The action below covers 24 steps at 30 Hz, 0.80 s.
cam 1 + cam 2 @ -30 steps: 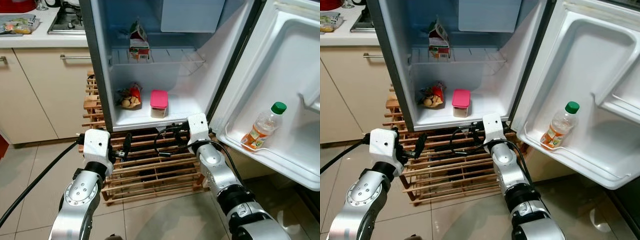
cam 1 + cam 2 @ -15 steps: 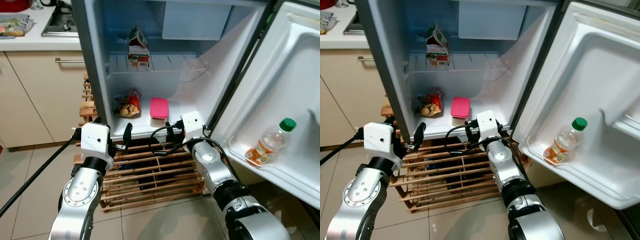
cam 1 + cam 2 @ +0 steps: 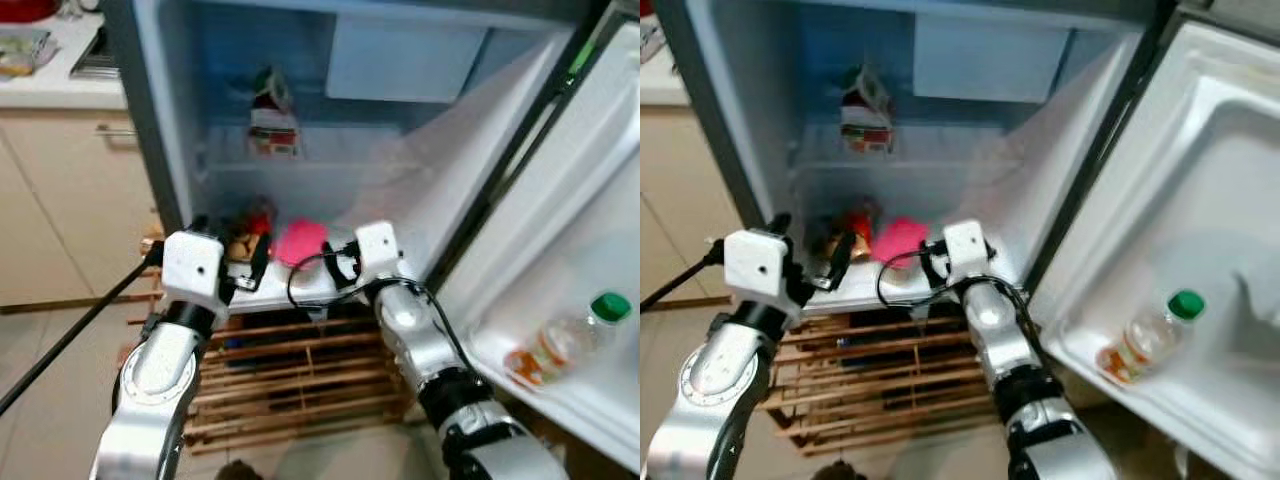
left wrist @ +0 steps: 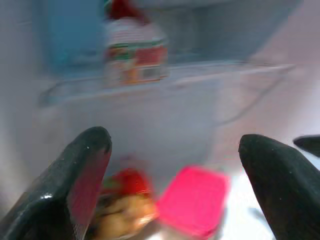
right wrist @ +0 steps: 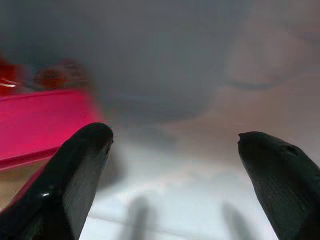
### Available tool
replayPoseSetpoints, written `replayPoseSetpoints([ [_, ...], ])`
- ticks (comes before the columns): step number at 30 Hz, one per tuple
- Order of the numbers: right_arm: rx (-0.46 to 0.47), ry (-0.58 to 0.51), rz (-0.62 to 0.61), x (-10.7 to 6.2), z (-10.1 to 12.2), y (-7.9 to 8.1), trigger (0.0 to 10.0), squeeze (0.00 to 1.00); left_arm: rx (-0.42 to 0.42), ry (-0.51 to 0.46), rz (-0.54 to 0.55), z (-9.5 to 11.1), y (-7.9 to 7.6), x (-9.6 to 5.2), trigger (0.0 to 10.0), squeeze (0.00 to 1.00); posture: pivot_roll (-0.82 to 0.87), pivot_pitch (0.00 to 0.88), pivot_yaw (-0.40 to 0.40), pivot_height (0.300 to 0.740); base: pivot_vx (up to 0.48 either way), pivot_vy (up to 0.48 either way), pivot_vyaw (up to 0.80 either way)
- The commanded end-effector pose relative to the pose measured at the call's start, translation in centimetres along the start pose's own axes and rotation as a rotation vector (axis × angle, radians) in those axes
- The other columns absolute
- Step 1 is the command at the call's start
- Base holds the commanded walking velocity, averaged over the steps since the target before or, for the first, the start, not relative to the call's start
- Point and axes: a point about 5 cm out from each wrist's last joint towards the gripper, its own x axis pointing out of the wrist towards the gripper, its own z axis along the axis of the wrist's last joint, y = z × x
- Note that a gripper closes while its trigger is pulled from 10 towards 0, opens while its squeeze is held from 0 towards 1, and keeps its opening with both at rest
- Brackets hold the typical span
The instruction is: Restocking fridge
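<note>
The fridge [image 3: 160, 150] is stood wide open, its door [image 3: 590, 250] swung fully aside to the robot's right, so that the whole interior can be reached from the front. Both arms are raised to the front edge of the lower shelf [image 3: 400, 215]. The left gripper [image 4: 175, 180] is held at the left of that edge with its jaws spread wide and nothing between them; along them, in the left wrist view, the pink-lidded container [image 4: 192, 200] and a bag of food [image 4: 122, 205] are framed, with the carton [image 4: 135, 55] on the wire shelf [image 4: 215, 72] above. The right gripper [image 5: 175, 170] is held just beside the container's right side, its jaws likewise spread wide and empty, pointed at the bare white part of the shelf.

The carton is stood upright at the front left of the wire shelf, where height is available. The container and the bag are kept together at the left of the lower shelf, touching or nearly so; blur prevents certainty. The space to their right is thus left free, and further stock would probably be set there. A bottle [image 3: 565, 340] with a green cap is leaned in the door rack [image 3: 560, 400], held from rolling by the rack's lip.
</note>
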Motion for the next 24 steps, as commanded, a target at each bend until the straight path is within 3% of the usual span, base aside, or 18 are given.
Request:
replayPoseSetpoints([
  [1,0.021,0.056,-0.049,-0.8,-1.0,-0.5,10.0,0.00,-0.022,-0.025,-0.032,0.8,-0.4,0.0,10.0,0.00,0.04,0.000,-0.089,0.740,0.000,0.000,0.00],
  [8,0.025,0.073,-0.108,-1.9,-0.9,-0.9,10.0,0.00,-0.011,-0.028,-0.048,1.1,-0.2,-0.3,10.0,0.00,0.05,0.000,-0.093,0.740,0.000,0.000,0.00],
  [10,-0.012,0.067,-0.110,-3.2,-0.6,-1.6,10.0,0.00,-0.005,-0.023,-0.040,1.1,0.1,-0.5,10.0,0.00,0.05,0.000,-0.092,0.740,0.000,0.000,0.00],
  [12,0.011,0.075,-0.058,-3.7,-0.6,-1.3,10.0,0.00,-0.007,-0.015,-0.043,1.0,0.1,-0.6,10.0,0.00,0.04,0.000,-0.088,0.740,0.000,0.000,0.00],
  [16,0.098,0.112,0.172,-3.6,-0.4,1.7,10.0,0.00,-0.011,-0.007,-0.064,0.8,-0.2,-0.6,10.0,0.00,0.04,0.000,-0.084,0.740,0.000,0.000,0.00],
  [19,0.147,0.140,0.253,-3.8,-0.1,2.7,10.0,0.00,-0.012,-0.006,-0.069,0.8,-0.2,-0.6,10.0,0.00,0.04,0.000,-0.088,0.740,0.000,0.000,0.00],
  [24,0.129,0.277,0.331,-4.8,-1.1,2.0,10.0,0.00,-0.035,-0.009,-0.086,0.9,-0.2,-0.7,10.0,0.00,0.04,0.000,-0.088,0.740,0.000,0.000,0.00],
])
